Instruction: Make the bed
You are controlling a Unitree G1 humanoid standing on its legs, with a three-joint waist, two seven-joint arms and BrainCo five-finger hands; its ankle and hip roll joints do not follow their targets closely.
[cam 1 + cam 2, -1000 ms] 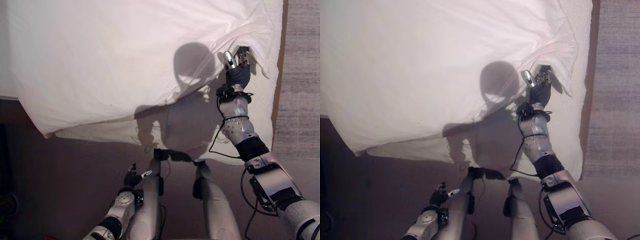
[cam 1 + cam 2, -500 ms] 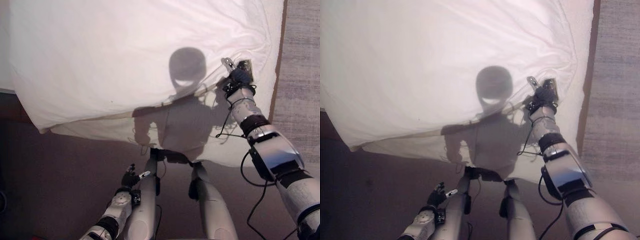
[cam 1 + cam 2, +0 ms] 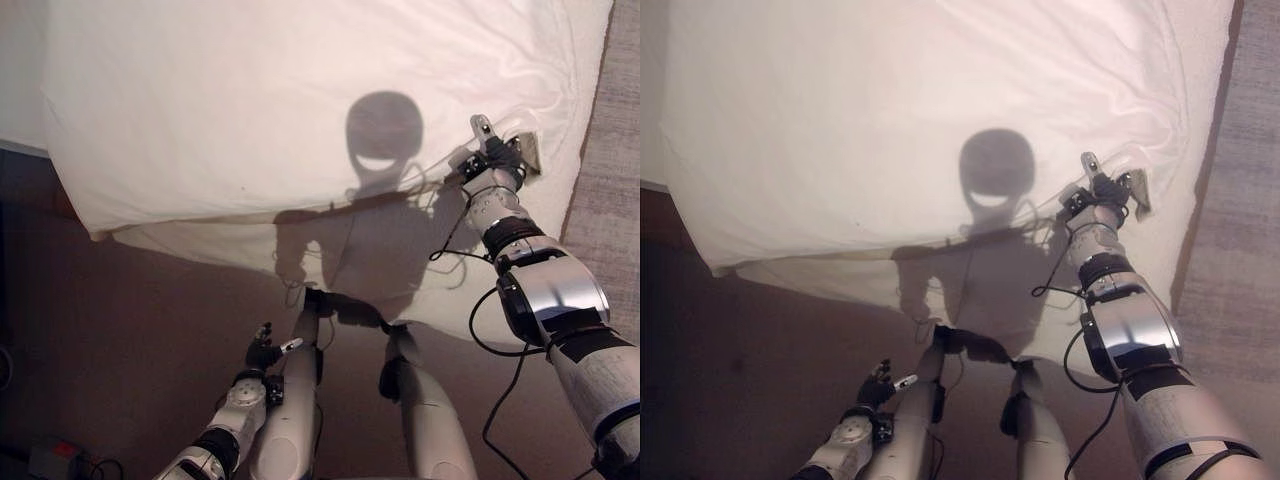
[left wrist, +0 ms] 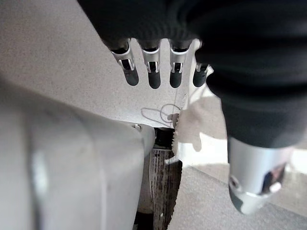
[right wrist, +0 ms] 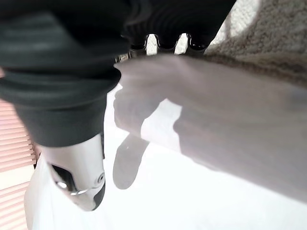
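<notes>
One white duvet (image 3: 300, 100) lies across one bed, its near edge draping toward the floor. My right hand (image 3: 492, 158) has its fingers spread and just starting to close on a fold at the duvet's right corner; I judge I'm about to pull it straight, next tugging outward. My left hand (image 3: 262, 356) hangs low, fingers relaxed, holding nothing.

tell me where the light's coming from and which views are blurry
Eye views: the shadow falls forward onto the white duvet, so light likely comes from behind. Right wrist view: the right hand and cloth fold look soft and out of focus. Left wrist view: the left hand is sharper than what's nearest the lens.
</notes>
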